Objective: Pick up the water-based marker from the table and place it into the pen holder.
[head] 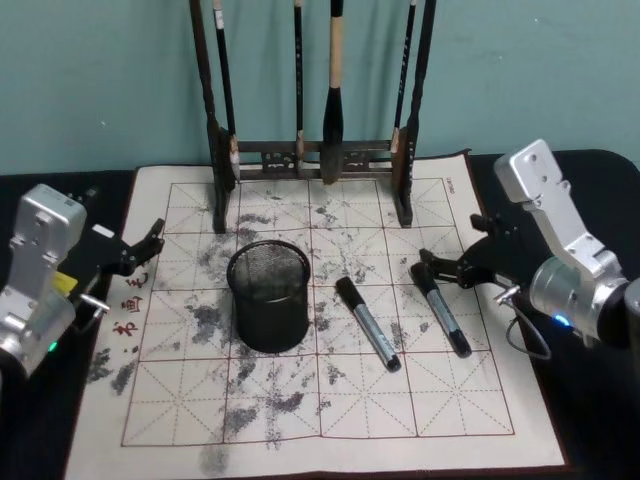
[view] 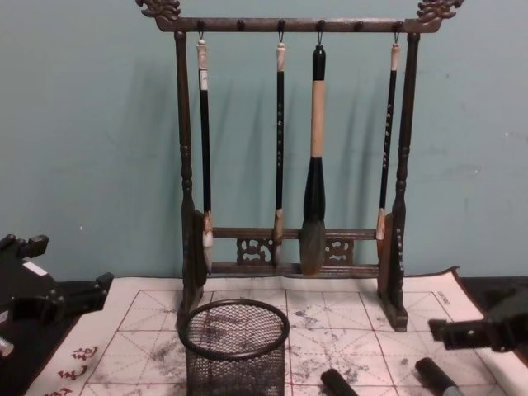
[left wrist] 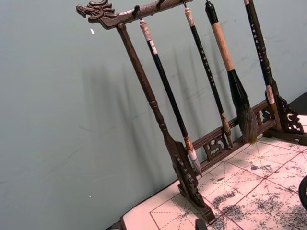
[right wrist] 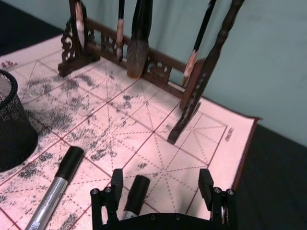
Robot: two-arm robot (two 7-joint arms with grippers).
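Right gripper (head: 452, 243) low over the right part of the felt mat (head: 300, 440), fingers spread wide and gripping nothing. In the right wrist view the black cap of a water-based marker (head: 445, 320) lies between the two fingers, closer to one of them; cannot tell whether it touches.

That marker lies flat on the mat, black cap towards the brush rack (head: 315, 155), silver barrel running back towards the robot. It is right of the pen holder (head: 268, 295) and well apart from it.

A second marker (head: 370, 325) of the same kind lies roughly parallel, between the first marker and the holder, touching neither.

Pen holder: black wire mesh, upright near the mat's middle, in front of the rack.

Left gripper (head: 145, 245) at the mat's left edge by the red characters, fingers apart, nothing in them.

Rack upright at the mat's far edge with four brushes (head: 335, 100) hanging from it. Dark table (head: 600, 430) shows around the mat.
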